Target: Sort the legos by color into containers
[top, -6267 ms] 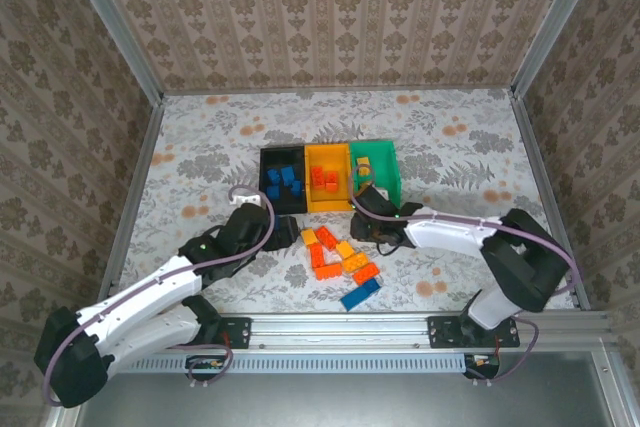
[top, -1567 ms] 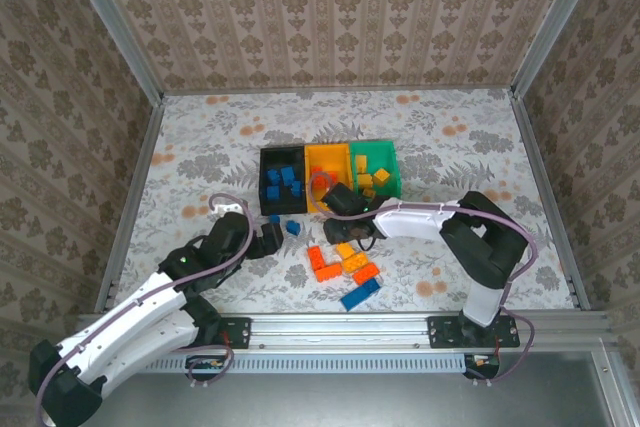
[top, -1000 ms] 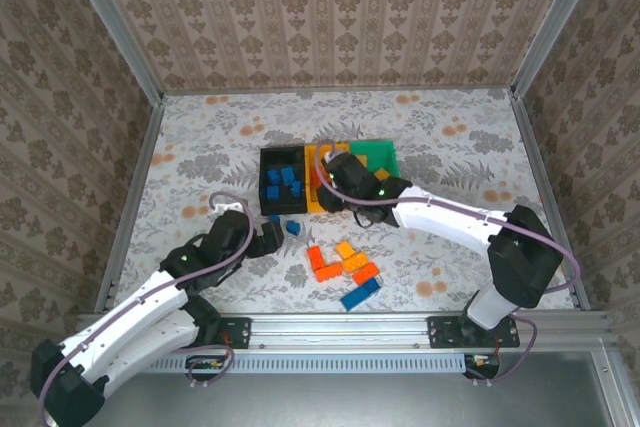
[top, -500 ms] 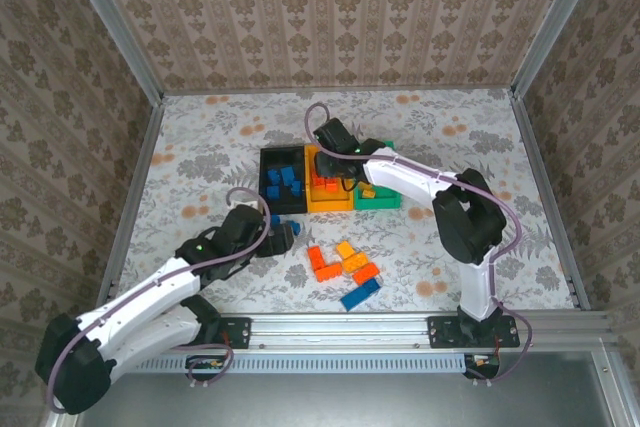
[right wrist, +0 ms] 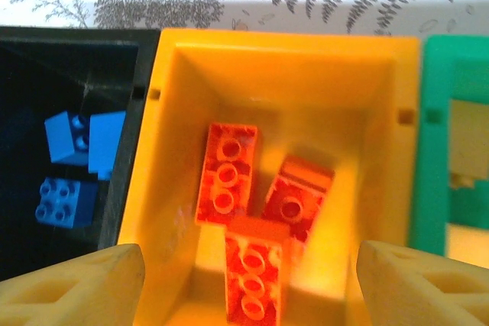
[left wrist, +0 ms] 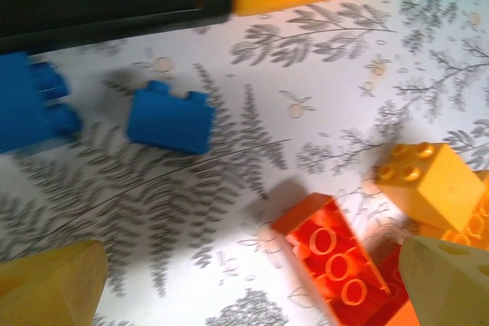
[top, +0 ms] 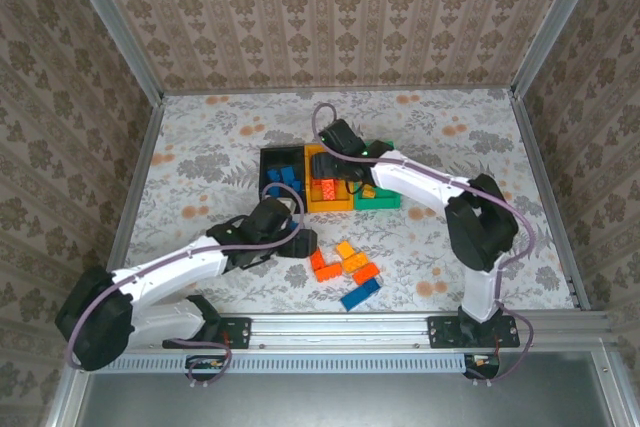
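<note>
Over the orange-yellow bin (top: 330, 207), the middle one of three set side by side, the right gripper (right wrist: 246, 265) hangs with its jaws spread wide and nothing between them. Straight below it three red-orange bricks (right wrist: 227, 173) lie on that bin's floor, two of them touching. At nine o'clock from this bin, wall to wall with it, is the black bin (top: 264, 172), with blue bricks (right wrist: 65, 202) inside. At three o'clock is the green bin (top: 385, 200), holding a yellow-orange piece that is too blurred to describe.

At six o'clock from the black bin, the left gripper (left wrist: 252, 265) is low over the patterned table (top: 200, 147), its jaws also wide and empty. In its wrist view a loose blue brick (left wrist: 170, 117) sits on the table at eleven o'clock, just short of the black bin's near wall, and a second blue piece (left wrist: 30, 101) is at the nine o'clock edge. A red-orange brick (left wrist: 328, 253) lies at five o'clock, beside a yellow brick (left wrist: 428, 185) at four o'clock. The remaining unsorted legos (top: 345, 265) are clustered at six o'clock from the orange-yellow bin, a long blue one (top: 360, 293) nearest the arm bases.
</note>
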Motion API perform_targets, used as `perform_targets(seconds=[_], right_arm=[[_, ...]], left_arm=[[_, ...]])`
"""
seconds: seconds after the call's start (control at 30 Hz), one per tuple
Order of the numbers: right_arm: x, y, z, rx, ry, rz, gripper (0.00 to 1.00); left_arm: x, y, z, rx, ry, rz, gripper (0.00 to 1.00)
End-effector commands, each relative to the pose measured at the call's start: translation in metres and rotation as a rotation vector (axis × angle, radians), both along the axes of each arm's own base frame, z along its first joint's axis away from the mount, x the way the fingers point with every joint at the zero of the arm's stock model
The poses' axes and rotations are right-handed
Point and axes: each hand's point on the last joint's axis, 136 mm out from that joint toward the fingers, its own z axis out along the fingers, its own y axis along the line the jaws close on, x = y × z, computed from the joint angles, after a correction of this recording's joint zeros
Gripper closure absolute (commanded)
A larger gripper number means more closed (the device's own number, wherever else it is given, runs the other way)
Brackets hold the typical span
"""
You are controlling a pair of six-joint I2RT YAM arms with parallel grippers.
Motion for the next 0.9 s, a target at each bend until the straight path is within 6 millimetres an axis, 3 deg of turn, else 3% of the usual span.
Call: perform_targets(seconds=[0.0,0.17,0.27,0.47,0.63,0.77,0.87], right_arm=[[-0.011,-0.013,0.03,0.06,-0.06,-0.022,0.24],[-0.034,-0.037,0.033,0.066,-0.075,-0.042,0.24],[-0.046,-0.054,0.033,0.069,-0.081,-0.064,0.24],[-0.06,-0.081,0.036,0.091,-0.101,-0.108,0.23],[-0.064,-0.094,0.043,0.114,-0.121,-0.135,0.23],[-0.066,-0.1,0.045,0.128,-0.129,-0.148,0.23],[-0.066,-0.102,0.047,0.137,-0.138,-0.152,0.23]], left_arm=[[0.002,-0.022,0.002,-0.02,-0.003,-0.059,0.03],[0.001,-0.041,-0.011,0.027,0.03,-0.099,0.11],[-0.005,-0.039,-0.023,0.129,0.046,-0.128,0.16],[-0.024,-0.011,-0.051,0.308,0.112,-0.136,0.23],[-0.037,0.019,-0.063,0.414,0.146,-0.113,0.25],[-0.041,0.041,-0.056,0.463,0.139,-0.067,0.26],[-0.04,0.034,-0.046,0.389,0.113,-0.067,0.2]])
